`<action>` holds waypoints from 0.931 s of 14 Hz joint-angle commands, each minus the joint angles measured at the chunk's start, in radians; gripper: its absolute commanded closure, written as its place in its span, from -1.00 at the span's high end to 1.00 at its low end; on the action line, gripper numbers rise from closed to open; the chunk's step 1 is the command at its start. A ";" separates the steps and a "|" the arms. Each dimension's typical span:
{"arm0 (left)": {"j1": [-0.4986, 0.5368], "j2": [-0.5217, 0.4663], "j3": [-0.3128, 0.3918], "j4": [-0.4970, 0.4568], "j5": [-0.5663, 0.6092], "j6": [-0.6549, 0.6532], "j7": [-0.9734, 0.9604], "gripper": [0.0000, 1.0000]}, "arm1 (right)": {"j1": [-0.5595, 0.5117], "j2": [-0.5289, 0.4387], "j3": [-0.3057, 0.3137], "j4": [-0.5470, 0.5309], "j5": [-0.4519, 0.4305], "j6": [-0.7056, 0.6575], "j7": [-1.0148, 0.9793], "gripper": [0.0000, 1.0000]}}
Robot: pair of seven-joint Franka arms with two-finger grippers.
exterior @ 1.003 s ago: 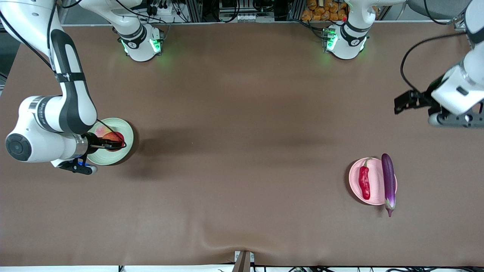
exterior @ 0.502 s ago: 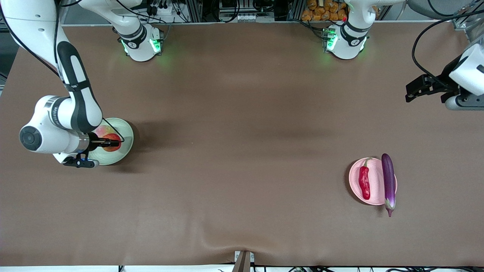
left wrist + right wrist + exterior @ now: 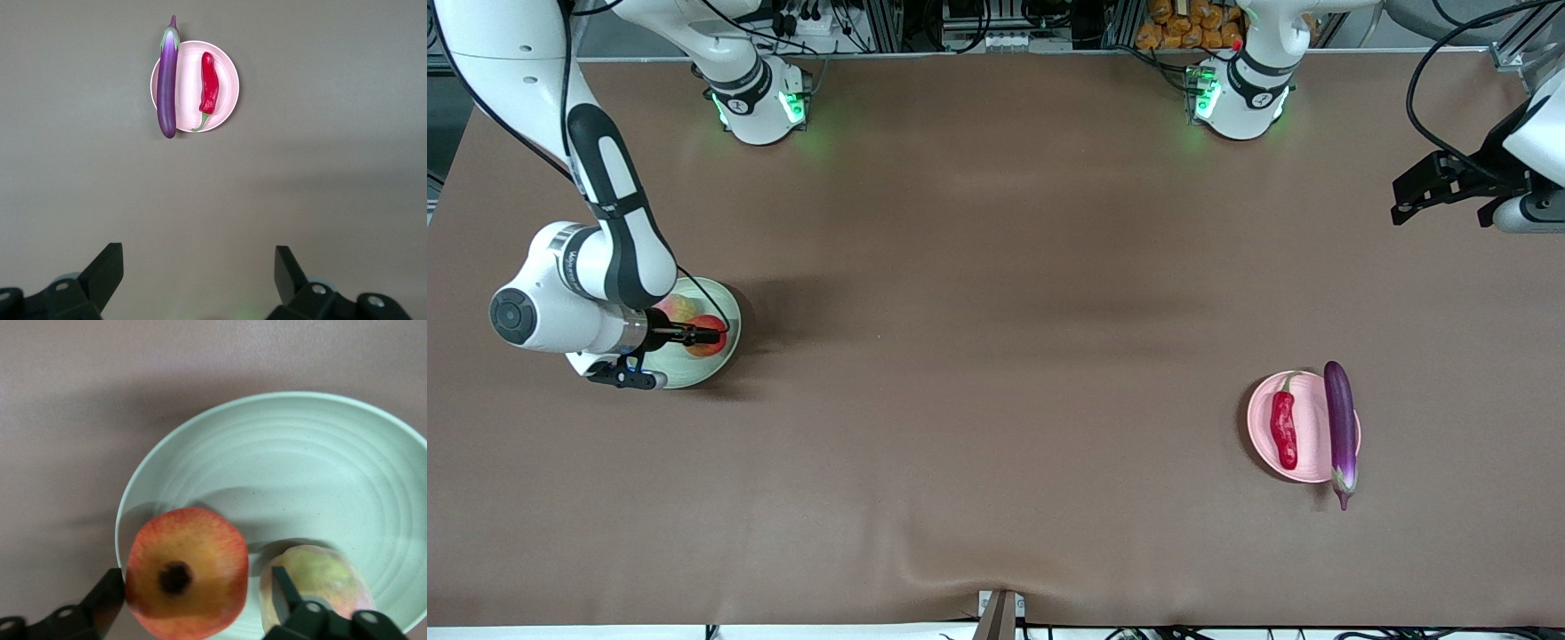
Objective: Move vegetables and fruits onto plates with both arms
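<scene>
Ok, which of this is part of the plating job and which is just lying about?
Job: eggplant and chili pepper on the pink plate; peach on the green plate; pomegranate at the right gripper; left gripper, jaws open, waiting over bare table.
Lying about: orange packets and cables by the bases.

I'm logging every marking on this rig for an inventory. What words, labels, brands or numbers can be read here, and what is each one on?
Right arm forearm: a line of lettering, too small to read.
Right arm's base and left arm's base: a small round mark each, unreadable.
Green plate, pink plate, chili pepper, eggplant, pomegranate, peach: no text.
</scene>
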 commanded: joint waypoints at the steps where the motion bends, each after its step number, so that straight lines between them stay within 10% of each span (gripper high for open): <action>1: 0.011 -0.004 -0.011 0.016 0.004 -0.024 0.019 1.00 | 0.001 -0.016 0.002 0.114 0.013 -0.157 -0.019 1.00; 7: 0.004 -0.007 -0.034 0.018 0.004 -0.025 0.007 1.00 | 0.003 0.006 0.000 0.661 -0.013 -0.604 -0.015 1.00; 13: 0.014 -0.006 -0.025 0.018 0.003 -0.024 0.016 1.00 | 0.001 -0.074 0.029 0.927 -0.057 -0.919 -0.010 1.00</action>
